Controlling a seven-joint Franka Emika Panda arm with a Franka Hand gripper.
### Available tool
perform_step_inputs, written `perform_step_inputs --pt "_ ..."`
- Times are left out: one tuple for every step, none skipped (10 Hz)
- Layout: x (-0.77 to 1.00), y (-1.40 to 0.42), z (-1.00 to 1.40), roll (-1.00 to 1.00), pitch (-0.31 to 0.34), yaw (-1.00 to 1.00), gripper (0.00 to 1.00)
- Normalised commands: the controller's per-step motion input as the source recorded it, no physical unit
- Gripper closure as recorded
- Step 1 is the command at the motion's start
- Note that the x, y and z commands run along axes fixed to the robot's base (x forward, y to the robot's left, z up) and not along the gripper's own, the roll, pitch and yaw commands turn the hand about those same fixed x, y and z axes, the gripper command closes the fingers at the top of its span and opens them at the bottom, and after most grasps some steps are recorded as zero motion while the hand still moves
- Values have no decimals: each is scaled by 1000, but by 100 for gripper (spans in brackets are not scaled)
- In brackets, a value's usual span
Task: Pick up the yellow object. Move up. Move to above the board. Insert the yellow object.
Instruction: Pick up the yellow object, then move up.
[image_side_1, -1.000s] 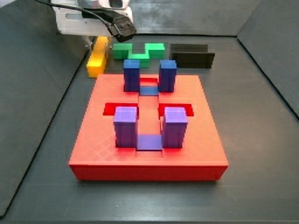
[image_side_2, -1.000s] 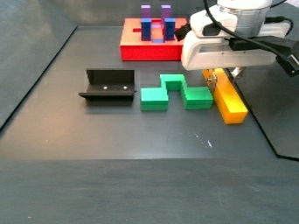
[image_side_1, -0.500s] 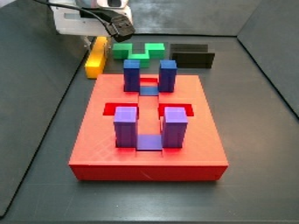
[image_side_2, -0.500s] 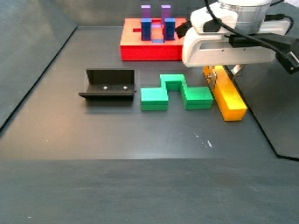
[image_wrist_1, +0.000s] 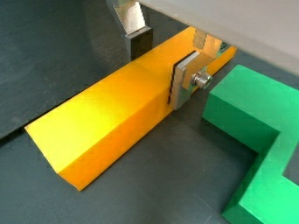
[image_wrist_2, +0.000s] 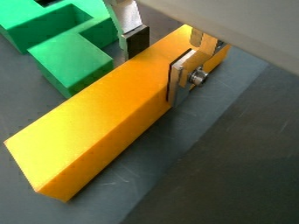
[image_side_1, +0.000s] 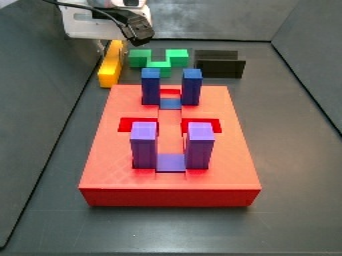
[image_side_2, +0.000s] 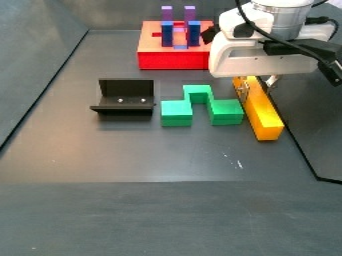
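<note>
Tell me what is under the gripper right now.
The yellow bar lies on the floor under the gripper, a finger on each long side. The gripper's body hides the bar's far end in a side view.

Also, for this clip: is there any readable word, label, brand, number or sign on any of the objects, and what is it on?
None: no text or sign is readable in any view.
The yellow object, the board, the green block and the fixture have plain faces.
The gripper, straddling the yellow object, shows no legible marking.
</note>
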Motion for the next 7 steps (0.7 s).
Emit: perform_step_inputs --pt "0 0 0 0 0 0 100" --pt "0 0 0 0 0 0 100" --pt "0 0 0 0 0 0 100" --pt "0 0 0 0 0 0 100" --pt "0 0 0 0 0 0 100" --pt "0 0 833 0 0 0 100" --pt "-3 47 802 3 13 28 100"
